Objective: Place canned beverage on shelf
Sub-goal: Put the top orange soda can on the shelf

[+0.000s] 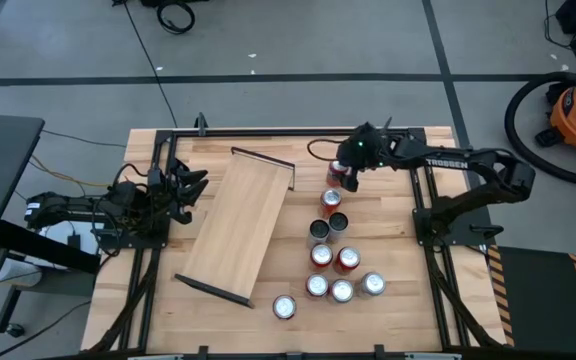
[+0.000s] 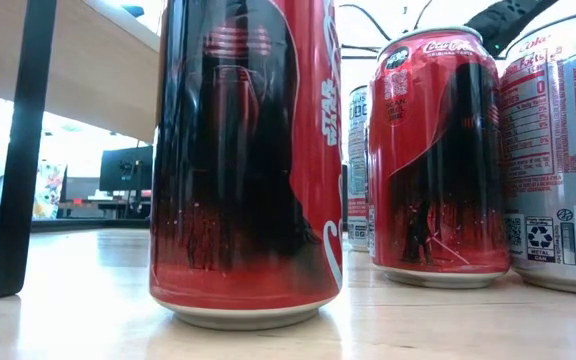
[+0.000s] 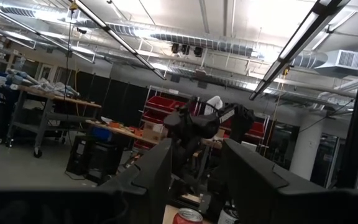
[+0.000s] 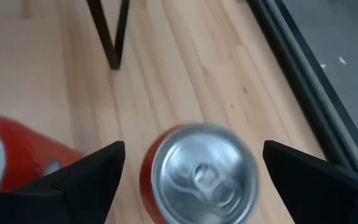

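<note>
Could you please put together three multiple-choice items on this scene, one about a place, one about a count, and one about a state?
1. Where is the right gripper?
A. Above the shelf
B. Over the red can at the far end of the can group
C. Off the table

2. How many cans stand on the shelf?
A. None
B. Two
C. Five

3. How do the right gripper's fingers stand?
A. Shut on a can
B. Open, one on each side of a can top
C. Shut on nothing

Answers:
1. B: the high view puts it over the farthest red can, right of the shelf.
2. A: the plank's surface is bare, and all cans stand on the tabletop.
3. B: the right wrist view shows gaps between both fingers and the can.

The left gripper waits at the table's left edge.
</note>
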Action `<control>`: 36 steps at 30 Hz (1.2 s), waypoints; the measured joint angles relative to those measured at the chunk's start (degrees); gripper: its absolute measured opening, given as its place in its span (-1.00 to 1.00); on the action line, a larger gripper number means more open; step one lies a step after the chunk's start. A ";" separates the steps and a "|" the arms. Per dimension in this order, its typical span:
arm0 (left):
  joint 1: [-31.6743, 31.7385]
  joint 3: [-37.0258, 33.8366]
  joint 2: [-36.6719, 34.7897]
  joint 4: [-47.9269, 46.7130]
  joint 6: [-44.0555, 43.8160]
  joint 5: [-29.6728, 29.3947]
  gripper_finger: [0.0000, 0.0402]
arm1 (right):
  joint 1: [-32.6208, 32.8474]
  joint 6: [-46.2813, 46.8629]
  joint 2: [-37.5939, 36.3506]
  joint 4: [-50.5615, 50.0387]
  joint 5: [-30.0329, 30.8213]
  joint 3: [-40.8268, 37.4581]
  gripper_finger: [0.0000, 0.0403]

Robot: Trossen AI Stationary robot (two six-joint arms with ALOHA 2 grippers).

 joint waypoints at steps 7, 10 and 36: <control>0.00 0.00 0.00 -0.03 0.58 0.00 -0.24 | 0.33 4.45 -0.07 2.19 5.52 -2.13 0.81; 0.00 0.00 0.01 -0.03 0.57 0.00 -0.24 | 1.03 9.44 -0.07 2.47 8.85 -2.13 0.68; 0.00 0.00 -0.01 -0.03 0.52 0.00 -0.24 | 5.22 22.02 -0.04 -0.31 18.88 -1.29 0.85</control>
